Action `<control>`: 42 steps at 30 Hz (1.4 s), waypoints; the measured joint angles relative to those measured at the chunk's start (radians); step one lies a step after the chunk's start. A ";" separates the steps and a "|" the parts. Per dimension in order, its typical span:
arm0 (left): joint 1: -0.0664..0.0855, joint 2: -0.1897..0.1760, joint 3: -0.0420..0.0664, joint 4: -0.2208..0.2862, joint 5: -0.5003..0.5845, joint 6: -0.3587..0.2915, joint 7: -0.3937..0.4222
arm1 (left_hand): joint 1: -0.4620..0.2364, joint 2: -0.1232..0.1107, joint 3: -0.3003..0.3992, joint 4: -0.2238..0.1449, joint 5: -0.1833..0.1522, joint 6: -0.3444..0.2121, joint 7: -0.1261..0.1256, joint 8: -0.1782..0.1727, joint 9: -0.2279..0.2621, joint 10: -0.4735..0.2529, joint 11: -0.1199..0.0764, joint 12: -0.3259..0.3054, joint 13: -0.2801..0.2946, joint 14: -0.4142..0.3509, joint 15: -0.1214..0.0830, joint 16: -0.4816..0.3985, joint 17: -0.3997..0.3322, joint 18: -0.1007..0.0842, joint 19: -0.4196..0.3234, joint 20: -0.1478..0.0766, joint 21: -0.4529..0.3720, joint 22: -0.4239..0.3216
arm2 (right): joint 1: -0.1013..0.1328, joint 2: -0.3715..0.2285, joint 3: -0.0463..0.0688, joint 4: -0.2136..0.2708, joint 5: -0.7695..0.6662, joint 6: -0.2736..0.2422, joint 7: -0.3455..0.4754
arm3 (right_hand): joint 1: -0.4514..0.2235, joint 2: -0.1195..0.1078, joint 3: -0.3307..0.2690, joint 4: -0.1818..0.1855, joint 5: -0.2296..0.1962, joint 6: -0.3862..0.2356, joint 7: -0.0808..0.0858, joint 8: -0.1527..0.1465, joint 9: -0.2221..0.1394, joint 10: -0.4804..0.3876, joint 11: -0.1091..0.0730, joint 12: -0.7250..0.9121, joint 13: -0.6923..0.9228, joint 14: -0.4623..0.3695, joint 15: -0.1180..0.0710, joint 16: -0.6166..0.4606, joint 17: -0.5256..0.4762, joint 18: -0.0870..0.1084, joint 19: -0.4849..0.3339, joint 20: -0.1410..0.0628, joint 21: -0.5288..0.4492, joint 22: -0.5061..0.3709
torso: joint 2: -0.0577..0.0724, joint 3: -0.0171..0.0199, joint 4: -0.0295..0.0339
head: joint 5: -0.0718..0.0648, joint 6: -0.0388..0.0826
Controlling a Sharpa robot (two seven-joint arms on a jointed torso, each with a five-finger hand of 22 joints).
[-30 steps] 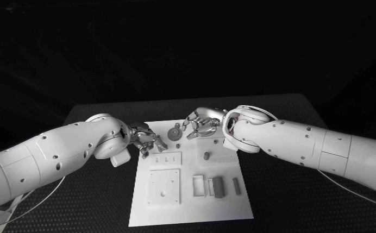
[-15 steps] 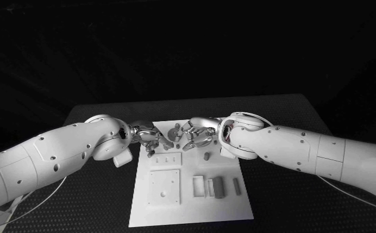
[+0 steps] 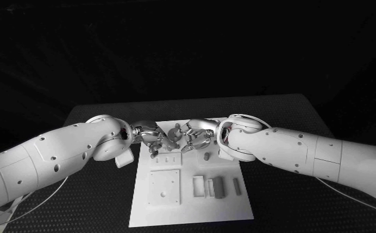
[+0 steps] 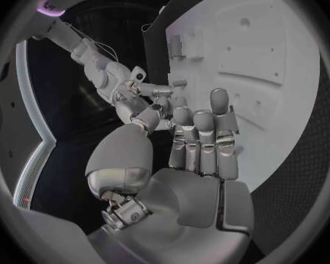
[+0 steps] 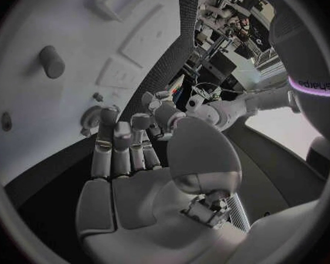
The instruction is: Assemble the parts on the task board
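A: What are the hands doing?
B: The left hand point(image 3: 154, 138) and right hand point(image 3: 196, 134) nearly touch. I cannot tell if either pinches anything.
A: And the parts?
B: On the task board point(image 3: 188, 211), like the peg point(image 3: 207, 156). The hands might bump and knock one.
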 measured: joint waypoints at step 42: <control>0.000 0.003 -0.001 -0.027 0.033 0.012 0.005 | -0.004 0.004 0.001 0.000 -0.003 0.002 0.002 -0.002 0.037 -0.007 0.000 0.000 -0.001 -0.007 0.001 0.000 0.000 0.000 -0.001 0.002 0.000 0.000 | -0.003 -0.019 -0.002 0.034 -0.048 0.009 0.012 | 0.004 0.004 0.000 0.000 0.000 0.020 0.020 0.015 0.011 -0.007 0.015 0.000 0.002 -0.002 0.007 0.000 0.001 0.000 0.000 0.000 0.000 0.000 | 0.000 -0.0001 -0.0002 | 0.006 -0.003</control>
